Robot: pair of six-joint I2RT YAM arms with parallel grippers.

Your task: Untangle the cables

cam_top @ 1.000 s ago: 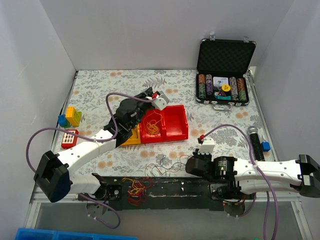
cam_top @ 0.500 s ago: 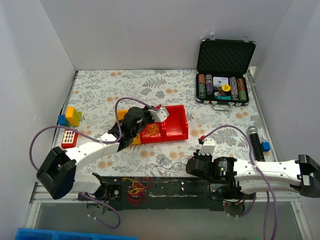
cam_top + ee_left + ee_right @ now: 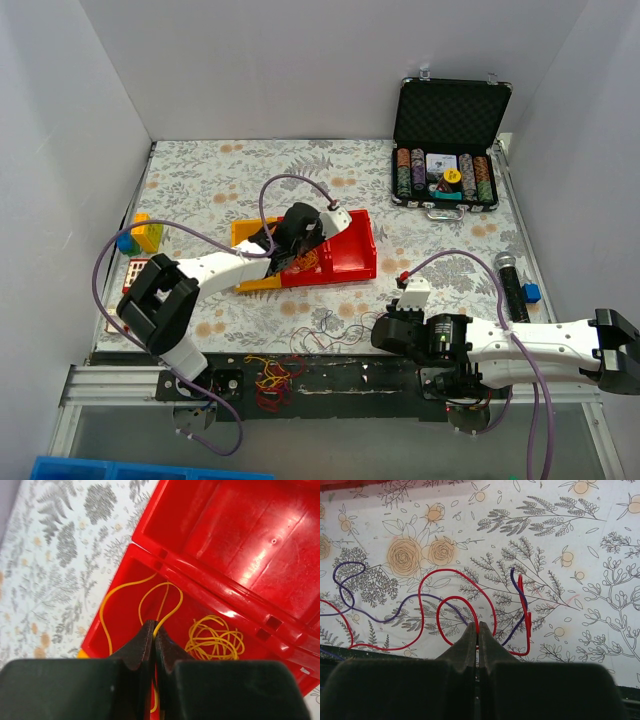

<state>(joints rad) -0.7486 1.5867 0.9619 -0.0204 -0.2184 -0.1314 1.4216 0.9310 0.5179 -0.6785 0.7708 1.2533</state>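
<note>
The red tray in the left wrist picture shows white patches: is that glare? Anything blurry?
Left wrist view: yes, glare on the glossy red tray; the left arm's fingers near the lens look soft. Right wrist view: even light, red cable sharp, the right arm's fingers blurred. Top view: evenly lit, sharp.
</note>
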